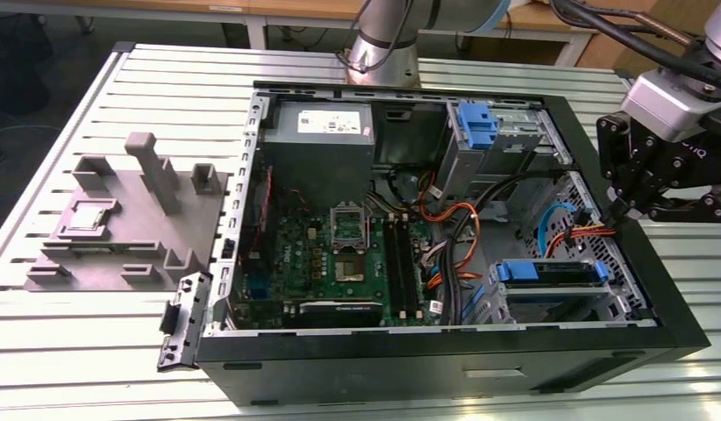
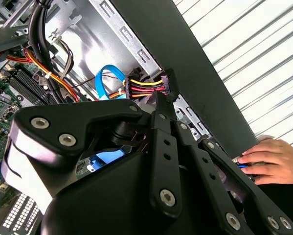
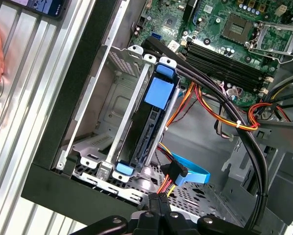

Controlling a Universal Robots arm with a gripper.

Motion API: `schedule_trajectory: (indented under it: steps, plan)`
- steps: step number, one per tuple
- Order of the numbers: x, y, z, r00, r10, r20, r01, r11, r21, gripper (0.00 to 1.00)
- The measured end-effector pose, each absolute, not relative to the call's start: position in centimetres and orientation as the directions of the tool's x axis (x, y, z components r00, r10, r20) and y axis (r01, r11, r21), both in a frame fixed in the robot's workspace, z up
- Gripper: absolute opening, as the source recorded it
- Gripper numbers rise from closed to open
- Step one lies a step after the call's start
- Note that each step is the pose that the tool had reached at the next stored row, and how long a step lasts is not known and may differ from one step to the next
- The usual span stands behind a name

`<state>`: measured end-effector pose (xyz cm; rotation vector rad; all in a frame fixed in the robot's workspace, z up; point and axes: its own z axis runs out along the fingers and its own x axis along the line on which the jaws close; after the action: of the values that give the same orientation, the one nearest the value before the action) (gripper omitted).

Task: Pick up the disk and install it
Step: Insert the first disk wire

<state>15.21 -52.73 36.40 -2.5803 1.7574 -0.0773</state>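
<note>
The disk (image 1: 553, 273) sits in the drive cage at the near right corner of the open computer case (image 1: 454, 360), its blue carrier frame facing up. In the first wrist view the disk (image 3: 150, 128) stands edge-on between the cage's metal rails, with a blue tab at one end. My gripper (image 1: 626, 213) hangs over the case's right wall, above and behind the cage. Its fingers (image 2: 159, 105) are shut together with nothing between them, close to a power connector (image 2: 147, 88). The fingertips (image 3: 157, 208) point at the cage's end.
Orange, red and blue cables (image 3: 195, 174) run beside the cage. A bare blue bracket (image 1: 478, 123) sits in the far bay. A grey fixture (image 1: 126, 219) stands on the slatted table at the exterior view's left. A person's hand (image 2: 268, 161) rests outside the case wall.
</note>
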Motion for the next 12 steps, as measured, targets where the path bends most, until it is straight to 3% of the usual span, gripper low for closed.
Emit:
schedule_trajectory:
  steps: [12]
  plan:
    - [15.21, -52.73, 36.41, 0.377, -0.926, 0.032, -0.925, -0.378, -0.044, 0.10]
